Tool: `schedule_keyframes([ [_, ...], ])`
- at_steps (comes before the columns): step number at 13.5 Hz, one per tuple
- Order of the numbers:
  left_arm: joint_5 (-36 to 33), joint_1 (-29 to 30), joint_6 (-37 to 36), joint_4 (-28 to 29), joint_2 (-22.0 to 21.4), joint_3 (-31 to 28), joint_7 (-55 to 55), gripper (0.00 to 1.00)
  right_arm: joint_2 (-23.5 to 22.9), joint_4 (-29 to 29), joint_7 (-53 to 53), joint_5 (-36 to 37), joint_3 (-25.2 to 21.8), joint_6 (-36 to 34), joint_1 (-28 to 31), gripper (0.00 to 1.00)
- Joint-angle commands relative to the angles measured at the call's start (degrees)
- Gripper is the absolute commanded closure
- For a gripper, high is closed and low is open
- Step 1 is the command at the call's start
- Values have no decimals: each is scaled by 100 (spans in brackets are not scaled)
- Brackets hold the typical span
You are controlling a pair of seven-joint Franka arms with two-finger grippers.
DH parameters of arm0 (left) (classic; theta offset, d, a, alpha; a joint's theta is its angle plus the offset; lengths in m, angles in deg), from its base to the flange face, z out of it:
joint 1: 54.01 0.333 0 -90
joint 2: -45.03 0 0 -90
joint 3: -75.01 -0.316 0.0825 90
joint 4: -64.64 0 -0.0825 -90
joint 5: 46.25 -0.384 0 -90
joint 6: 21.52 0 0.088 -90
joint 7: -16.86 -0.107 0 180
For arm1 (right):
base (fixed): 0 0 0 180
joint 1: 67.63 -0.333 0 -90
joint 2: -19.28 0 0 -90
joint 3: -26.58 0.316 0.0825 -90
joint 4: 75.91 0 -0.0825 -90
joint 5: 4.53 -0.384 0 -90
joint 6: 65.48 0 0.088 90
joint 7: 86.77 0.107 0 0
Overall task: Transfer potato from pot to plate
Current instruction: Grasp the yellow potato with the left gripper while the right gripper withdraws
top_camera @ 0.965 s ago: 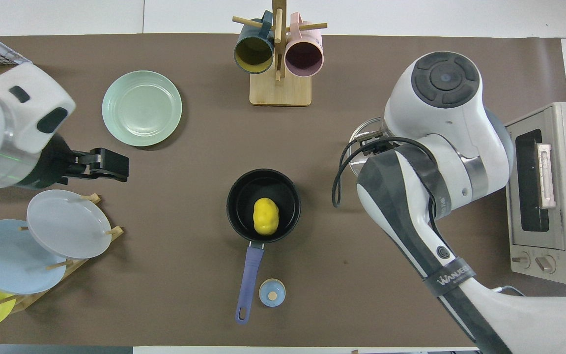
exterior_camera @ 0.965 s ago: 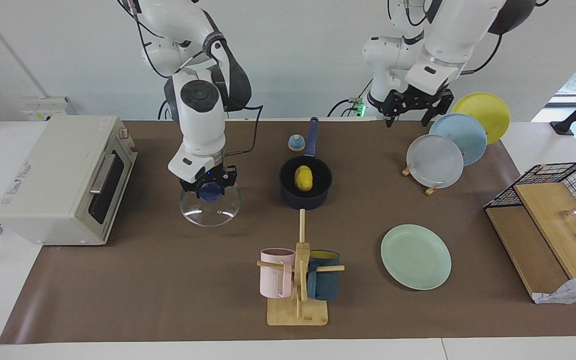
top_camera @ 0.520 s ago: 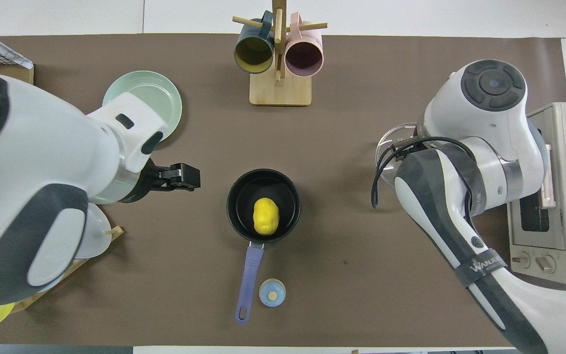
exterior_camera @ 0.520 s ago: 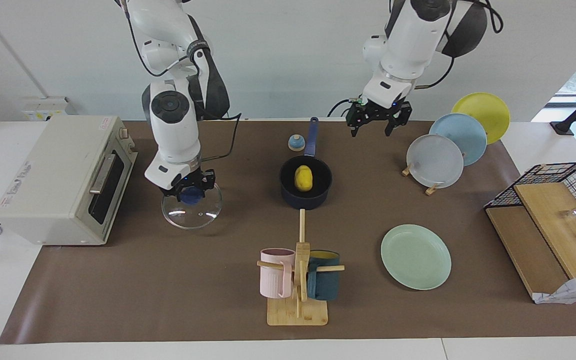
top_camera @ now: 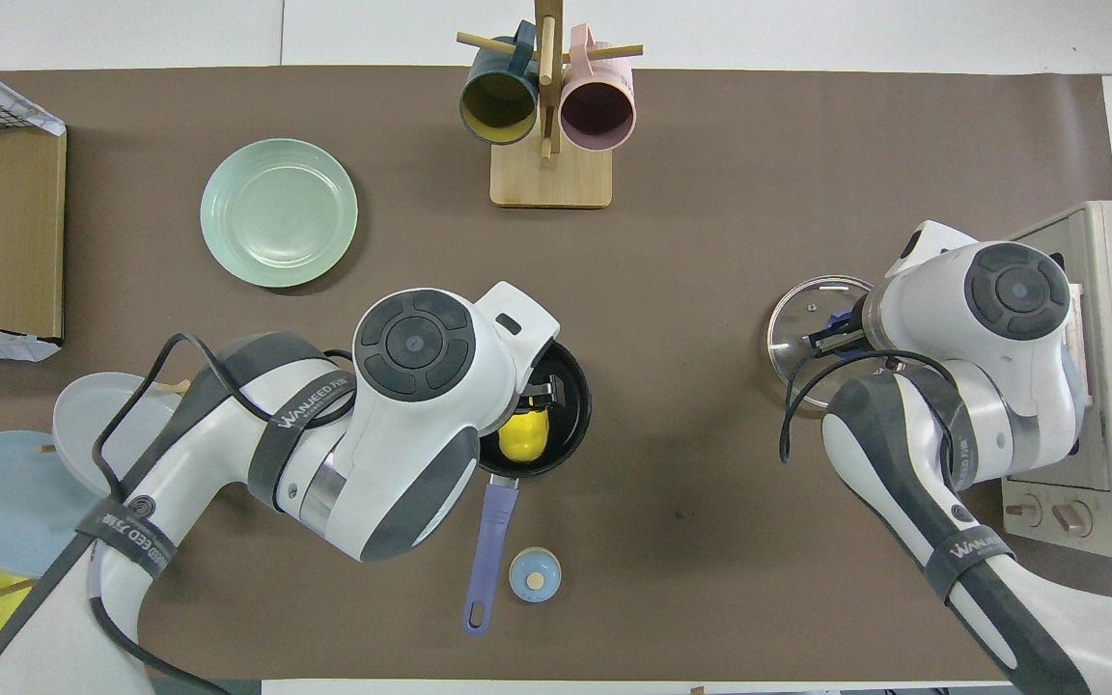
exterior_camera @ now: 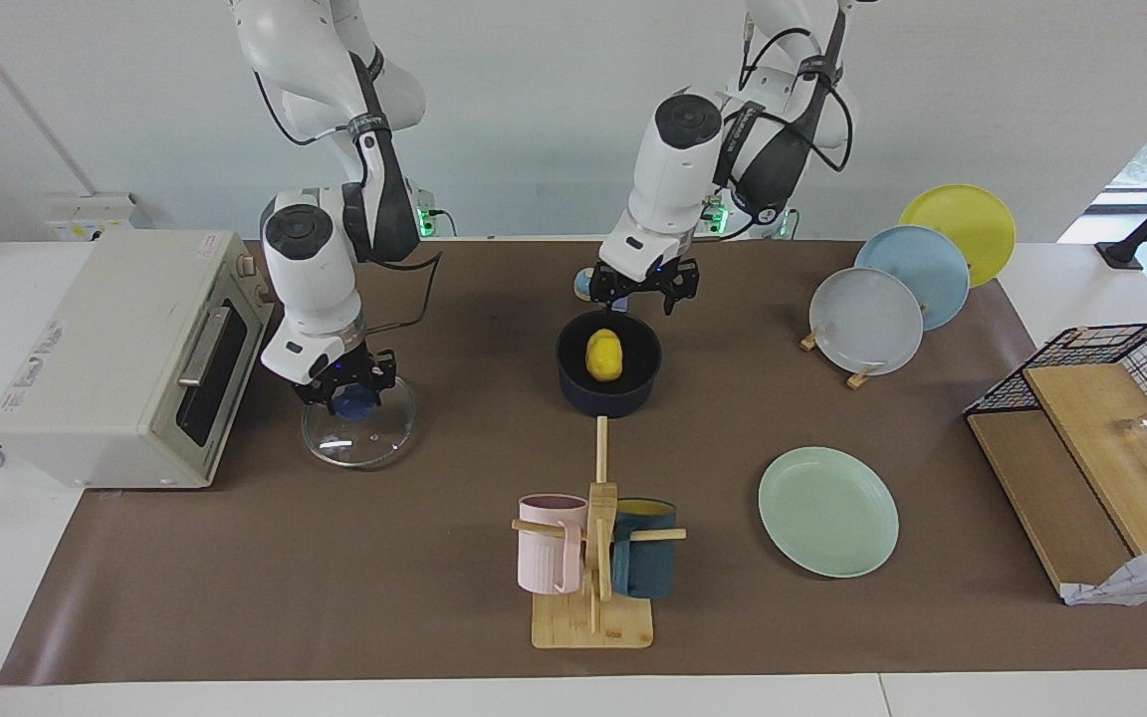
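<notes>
Bright yellow and glossy, the oval potato [exterior_camera: 604, 356] is seen lying in the dark navy saucepan [exterior_camera: 609, 387]. The left gripper [exterior_camera: 645, 293] is held spread open over that saucepan. The right gripper [exterior_camera: 347, 389] is clamped on the blue knob of the glass lid [exterior_camera: 357, 430] beside the saucepan. The pale mint-green plate [exterior_camera: 828, 511] is set well apart.

yellow potato [exterior_camera: 605, 356], navy pot [exterior_camera: 609, 395], mint-green plate [exterior_camera: 828, 512]
</notes>
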Motion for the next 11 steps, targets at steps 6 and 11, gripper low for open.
schedule_keyframes([
  [6,44,-171,922,573,117,-100,218,0,333,499,-111,-110,76,345,171,12],
  [11,17,-285,1107,573,416,-100,447,0,315,78,-103,-110,76,126,119,0],
])
